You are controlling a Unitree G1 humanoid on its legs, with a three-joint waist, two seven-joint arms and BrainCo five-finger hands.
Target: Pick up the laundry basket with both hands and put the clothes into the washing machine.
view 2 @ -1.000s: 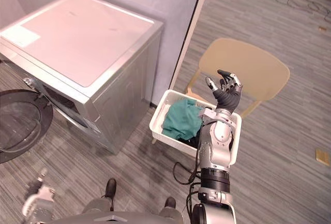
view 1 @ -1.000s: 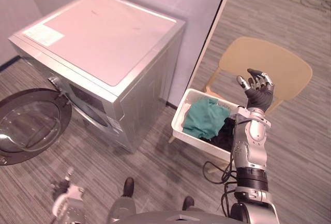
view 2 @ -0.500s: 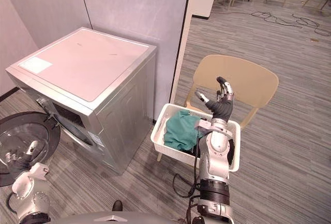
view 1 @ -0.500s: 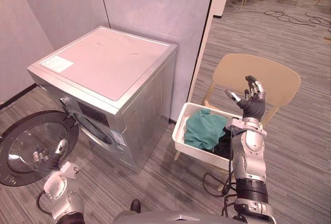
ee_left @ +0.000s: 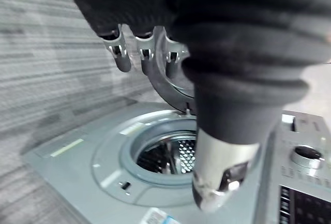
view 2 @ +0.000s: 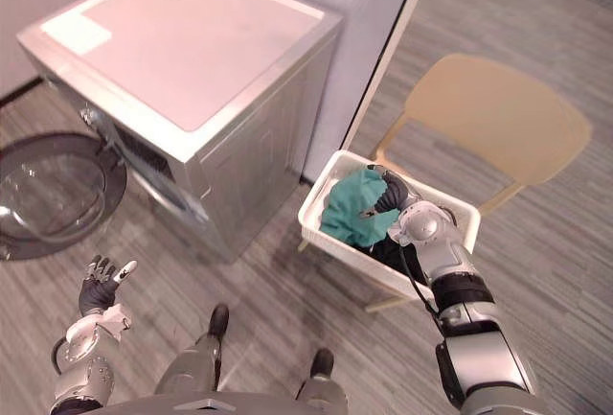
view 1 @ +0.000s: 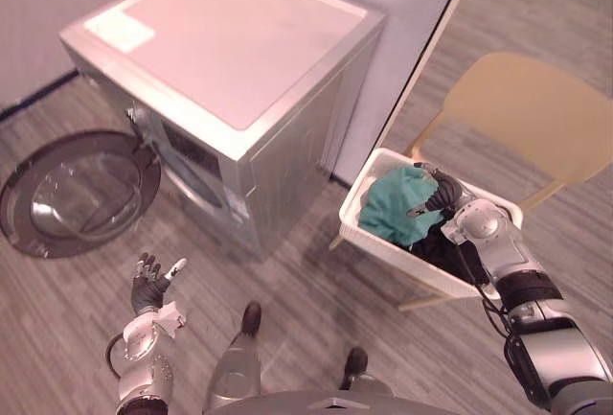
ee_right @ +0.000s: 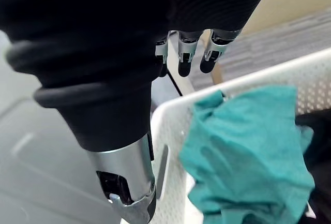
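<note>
Now the right robot hand (view 1: 439,192), fingers loosely spread, hangs over the teal cloth (view 1: 397,212) in the basket (view 1: 378,241) beside the washing machine (view 1: 239,60); the left robot hand (view 1: 148,288), spread, is low by the open door (view 1: 77,190).

Brushed-metal washing machine (view 1: 239,70), white perforated plastic basket (view 2: 330,233), crumpled teal cloth (view 1: 402,206), matt tan chair (view 1: 536,108)

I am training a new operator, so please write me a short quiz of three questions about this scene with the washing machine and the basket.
1. True or false: the door of the washing machine is shut.
2. Which hand is above the laundry basket? A. left B. right
3. Fill in: the topmost garment in the basket is ___ in colour.
Key: 1 false, it is open. 2 B, the right hand. 3 teal.
</note>
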